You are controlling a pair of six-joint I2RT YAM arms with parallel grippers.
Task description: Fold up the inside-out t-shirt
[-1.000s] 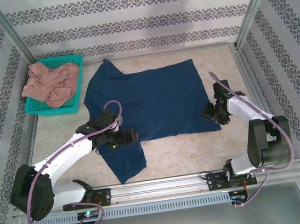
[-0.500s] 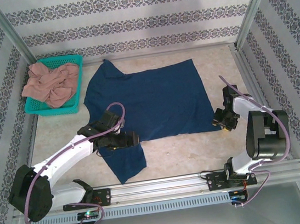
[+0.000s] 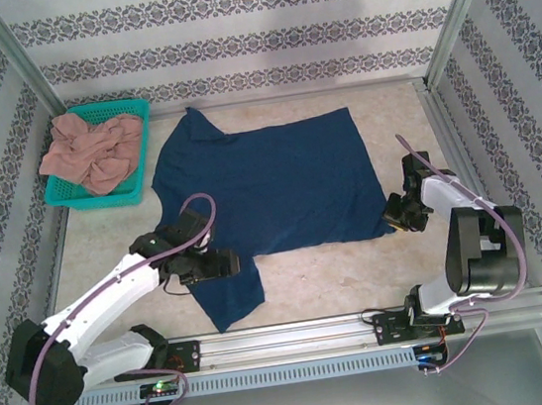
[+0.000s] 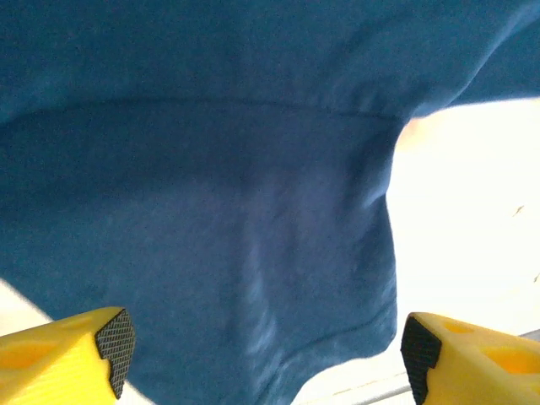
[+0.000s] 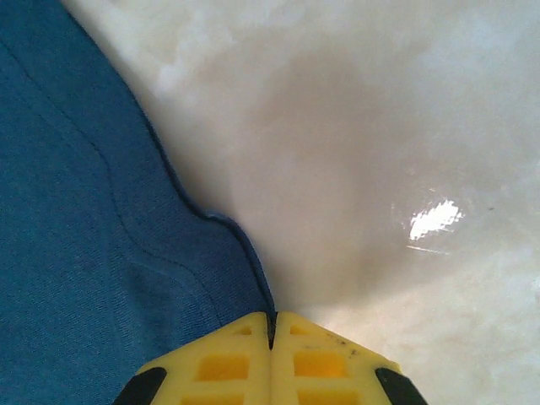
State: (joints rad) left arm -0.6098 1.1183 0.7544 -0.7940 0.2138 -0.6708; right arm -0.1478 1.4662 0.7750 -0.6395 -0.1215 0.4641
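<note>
The left gripper [image 3: 221, 265] has its jaws wide apart, low over the near-left sleeve of the inside-out t-shirt [image 3: 278, 181]. In the left wrist view its yellow fingers [image 4: 114, 342] stand far apart with navy fabric spread between them, gripping nothing. The right gripper [image 3: 396, 214] sits at the shirt's near-right hem corner. Its jaws are pressed together, pinching the hem's edge where it runs into their seam. The shirt lies flat in the middle of the table [image 3: 360, 271]. Its long axis runs left to right, with the sleeves toward the left edge and the hem toward the right. A teal basket [image 3: 133, 106] holding a pinkish-tan garment [image 3: 94, 151] sits at the far-left corner, just beside the far sleeve.
</note>
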